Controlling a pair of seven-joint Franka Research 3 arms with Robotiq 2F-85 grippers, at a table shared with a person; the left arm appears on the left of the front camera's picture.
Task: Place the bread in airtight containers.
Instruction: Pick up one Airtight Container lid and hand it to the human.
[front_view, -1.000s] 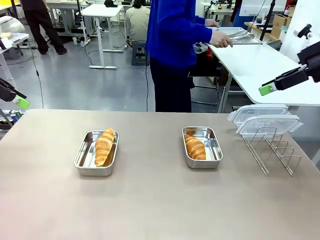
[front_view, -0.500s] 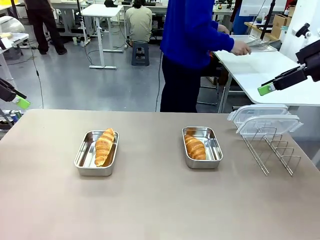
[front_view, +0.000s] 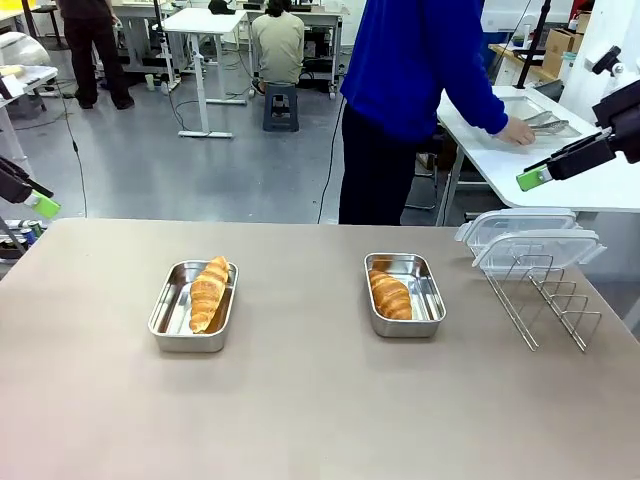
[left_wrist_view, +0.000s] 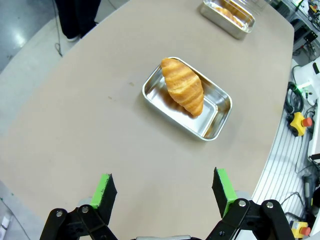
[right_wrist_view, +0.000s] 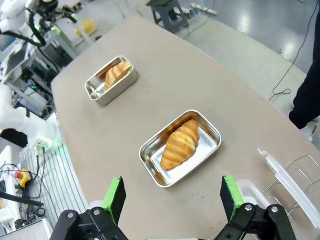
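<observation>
Beige surface (front_view: 320, 420) holds both croissants (front_view: 208, 292) in their tubs (front_view: 157, 325), so with left gripper (left_wrist_view: 162, 187) and right gripper (right_wrist_view: 172, 192) gaping empty, I'd lift a lid (front_view: 535, 248) squarely.

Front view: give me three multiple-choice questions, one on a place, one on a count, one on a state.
1. Where are the lids? A. in a gripper B. in the rack C. in a hand
2. How many croissants? A. one B. two C. four
3. The left gripper and right gripper are: A. open B. shut on lids C. shut on croissants
Key: 1 B, they stand in the rack. 2 B, one in each of two tubs. 3 A, fingers apart, nothing between.
</observation>
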